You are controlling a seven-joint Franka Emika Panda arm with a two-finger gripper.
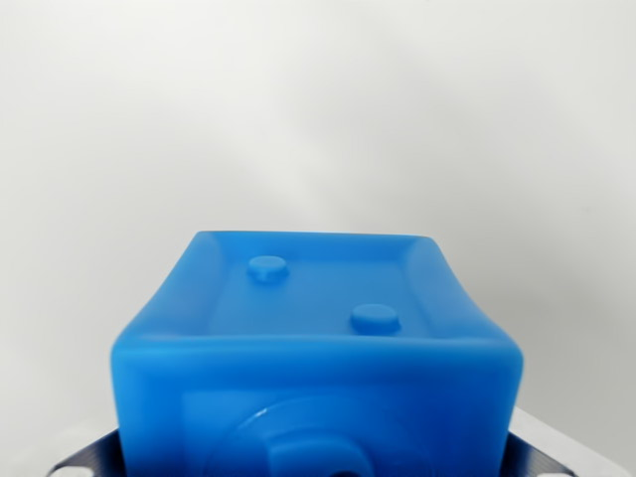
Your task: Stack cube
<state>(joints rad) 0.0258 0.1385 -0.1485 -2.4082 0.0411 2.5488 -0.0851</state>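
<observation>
Cube (318,348): blue, fills lower frame closest to the lens; top face recessed, two raised studs.
End effector (318,459): grey metal parts flanking the cube; grip state undeterminable.
Background: plain white.

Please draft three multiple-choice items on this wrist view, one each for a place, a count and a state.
1. Where in the wrist view does the blue cube lie?
A. lower centre
B. top left corner
C. far right edge

2. How many round studs show on the cube's top face?
A. none
B. two
C. five

3. What lies on top of the cube?
A. a second cube
B. a lid
C. nothing

Answers: 1 A, it fills the lower middle; 2 B, two raised dots show on the recessed face; 3 C, the top face is bare.
</observation>
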